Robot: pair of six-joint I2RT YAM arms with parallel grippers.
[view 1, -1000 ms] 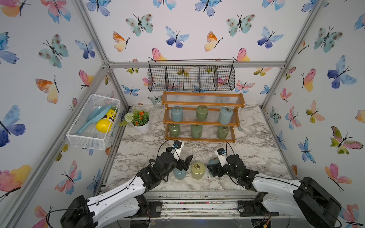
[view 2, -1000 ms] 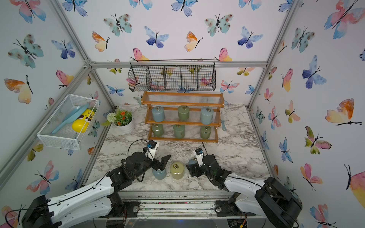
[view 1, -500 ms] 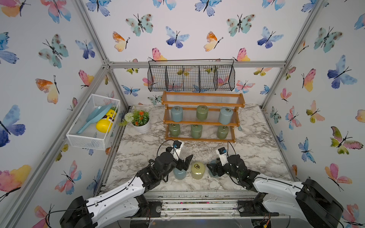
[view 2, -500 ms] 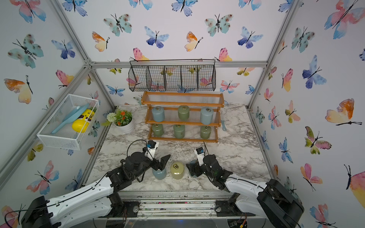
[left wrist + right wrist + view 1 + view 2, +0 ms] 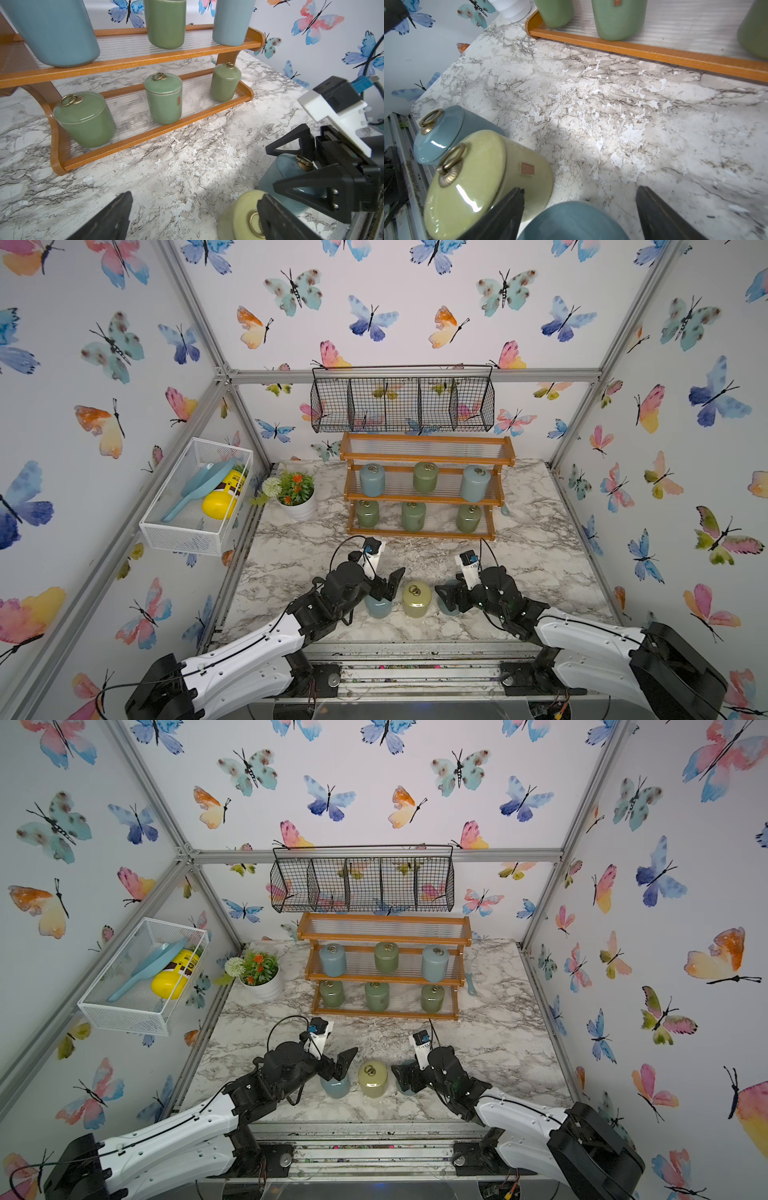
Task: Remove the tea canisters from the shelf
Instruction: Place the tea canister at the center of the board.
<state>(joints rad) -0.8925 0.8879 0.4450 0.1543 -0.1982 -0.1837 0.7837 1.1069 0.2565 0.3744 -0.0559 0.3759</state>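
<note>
Six tea canisters (image 5: 424, 477) wait on the shelf (image 5: 422, 534), three stand down front; right gripper (image 5: 579, 189) sits parted around a blue one (image 5: 571, 222), left gripper (image 5: 195, 197) gapes empty, best lift straight up, clear of its yellow-green neighbour (image 5: 415, 598)

No word, brand or number can be read anywhere. At the left of a top view, the yellow bottle (image 5: 220, 499) in the white mesh basket (image 5: 178, 537) wears a dark brown band (image 5: 233, 481) with pale marks too small to make out. Lower left in the right wrist view, the pale yellow-green canister (image 5: 483, 166) carries a blank reddish-tan square patch (image 5: 527, 168); the middle sage green canister (image 5: 163, 104) in the left wrist view bears another, also illegible
</note>
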